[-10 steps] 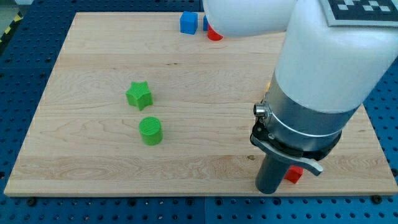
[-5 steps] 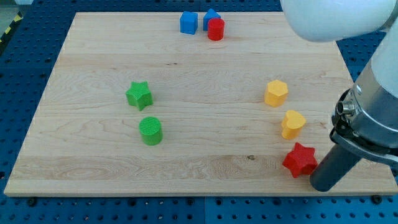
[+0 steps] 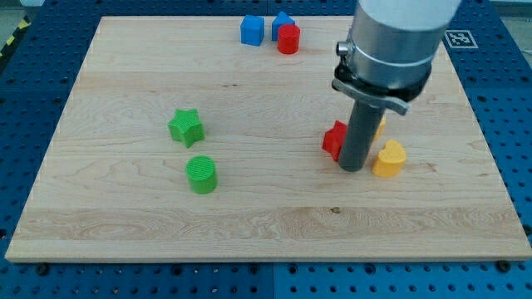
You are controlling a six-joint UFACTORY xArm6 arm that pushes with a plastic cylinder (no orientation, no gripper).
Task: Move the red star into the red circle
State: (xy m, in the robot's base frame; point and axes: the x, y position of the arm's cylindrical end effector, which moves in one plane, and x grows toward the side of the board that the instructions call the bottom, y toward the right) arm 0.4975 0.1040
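The red star lies right of the board's middle, partly hidden behind my rod. My tip rests on the board just right of and below the star, touching or nearly touching it. The red circle, a red cylinder, stands near the view's top edge, next to two blue blocks. The star is far below it and a little to its right.
A blue cube and another blue block sit by the red cylinder. A yellow heart lies right of my tip; another yellow block is mostly hidden behind the rod. A green star and green cylinder lie at the left.
My tip swept from the board's lower right up and to the left. The red star moved with it, up and left past the yellow blocks.
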